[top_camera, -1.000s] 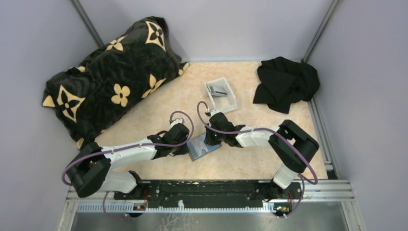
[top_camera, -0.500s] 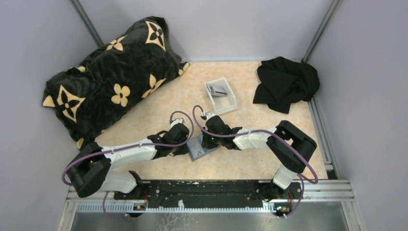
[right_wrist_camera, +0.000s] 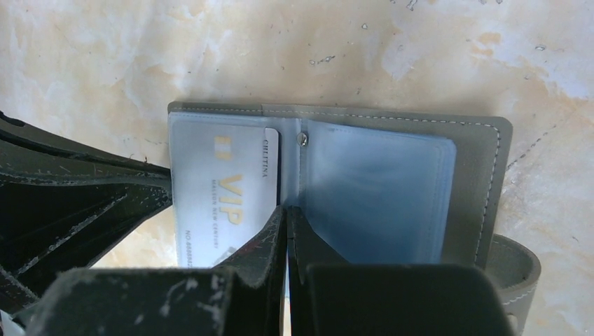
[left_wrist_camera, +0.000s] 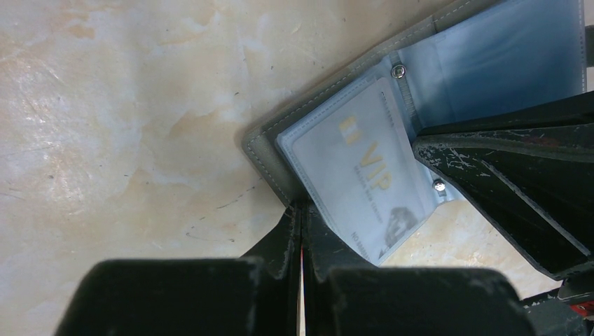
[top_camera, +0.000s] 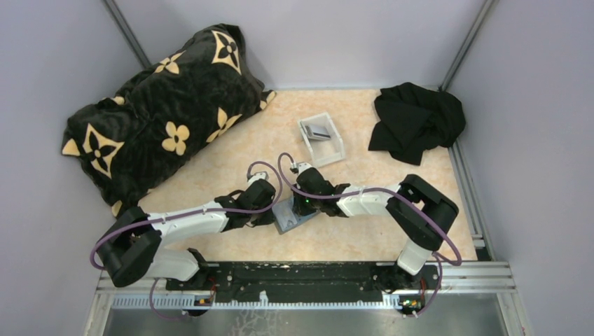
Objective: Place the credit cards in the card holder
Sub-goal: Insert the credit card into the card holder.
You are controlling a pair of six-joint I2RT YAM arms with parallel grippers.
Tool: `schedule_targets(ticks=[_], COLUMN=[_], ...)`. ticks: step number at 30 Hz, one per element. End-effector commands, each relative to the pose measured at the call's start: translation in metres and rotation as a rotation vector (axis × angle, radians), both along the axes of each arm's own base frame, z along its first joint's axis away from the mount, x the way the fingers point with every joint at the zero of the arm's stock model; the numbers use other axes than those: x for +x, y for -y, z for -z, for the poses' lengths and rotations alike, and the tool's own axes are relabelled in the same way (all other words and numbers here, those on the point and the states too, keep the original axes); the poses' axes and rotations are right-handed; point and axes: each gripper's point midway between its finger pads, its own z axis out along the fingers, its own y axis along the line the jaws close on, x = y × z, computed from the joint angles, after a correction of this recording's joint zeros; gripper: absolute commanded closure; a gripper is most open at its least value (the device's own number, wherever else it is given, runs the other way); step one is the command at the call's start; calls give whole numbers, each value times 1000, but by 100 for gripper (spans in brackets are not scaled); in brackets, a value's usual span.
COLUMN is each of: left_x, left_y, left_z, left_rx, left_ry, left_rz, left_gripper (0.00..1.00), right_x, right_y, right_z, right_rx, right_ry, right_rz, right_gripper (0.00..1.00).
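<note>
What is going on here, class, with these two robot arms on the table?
Both arms meet over the open card holder on the table. The left gripper and right gripper, both shut, have their tips against it. One VIP card sits under a clear sleeve. Grey cards lie in the white tray further back.

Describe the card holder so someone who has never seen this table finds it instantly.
Look at the marbled beige table, midway along its near edge. The card holder lies open there, a flat grey stitched wallet with bluish clear sleeves, one holding a credit card marked VIP. The white tray farther back has raised walls; this lies flat.
</note>
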Motion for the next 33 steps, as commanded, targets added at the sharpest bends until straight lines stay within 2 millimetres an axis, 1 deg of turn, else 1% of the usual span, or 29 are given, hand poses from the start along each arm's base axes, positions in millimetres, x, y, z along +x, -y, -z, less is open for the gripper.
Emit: schedule_targets(ticks=[1,2,4,10,12,17,19,21,23,25,26,33], left_x=[-33,-33,-32,-22,-17,-3,1,4,5,6,7,20], left_y=[-36,-38,-40,-40,-39,-32,-30,-29,-29,-28,-29,-28], left_z=[34,32,28,12,6,-11,-15,-18,-22,-26,-28,-54], left_rx=[153,157,160,157,162,156,156,159,157,151,147,99], left_ry=[-123,-118,-106,-60,-42,12,27,35,43,52,61,148], left_rz=[8,3,-6,-24,-28,-32,-32,-33,-36,-39,-44,-86], left_gripper=[100,100,99,92,89,77,73,71,69,67,66,58], right_x=[9,11,16,23,26,35,41,46,53,60,65,110], right_y=[-5,-3,-6,-9,-9,-10,-10,-9,-7,-5,-3,17], right_z=[-13,-13,-30,-48,-54,-70,-79,-86,-93,-102,-106,-144], right_rx=[-34,-46,-24,-20,-25,-35,-40,-49,-57,-52,-51,-113], right_ry=[60,66,101,143,159,208,235,264,293,323,342,541], right_rz=[12,14,15,11,10,17,26,30,46,69,87,263], right_gripper=[99,97,93,84,83,79,75,73,68,63,62,63])
